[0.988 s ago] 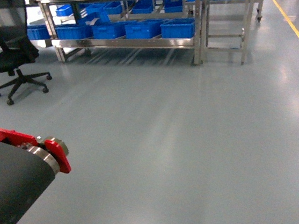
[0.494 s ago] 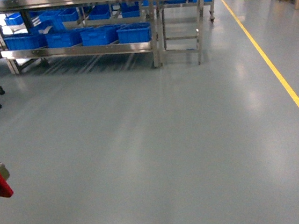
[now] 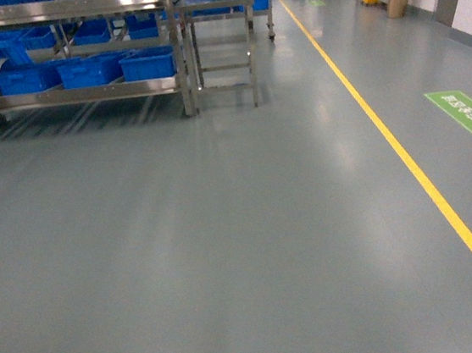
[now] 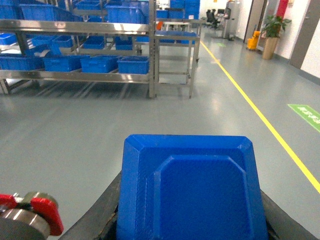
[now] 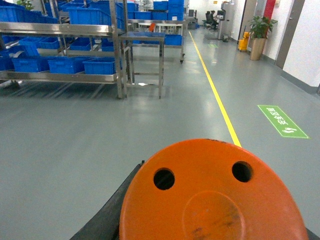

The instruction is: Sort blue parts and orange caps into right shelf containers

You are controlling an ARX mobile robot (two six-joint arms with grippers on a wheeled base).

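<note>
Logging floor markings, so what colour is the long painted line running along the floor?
Yellow; the long painted floor line shows best in the head view.

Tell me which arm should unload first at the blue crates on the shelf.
Left, probably. The steel shelf of bright blue plastic crates lies left of the head view, on the left arm's side; its claw carries the blue moulded plastic part. Neither reaches yet.

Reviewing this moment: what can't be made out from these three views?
- Left wrist view: the blue part fills the foreground and hides the jaws; grip unconfirmed.
- Right wrist view: the orange cap likewise covers the jaws.
- Head view: neither arm in frame; the containers on the shelf are too far off to see their contents, and the left edge cuts the shelf off.
</note>
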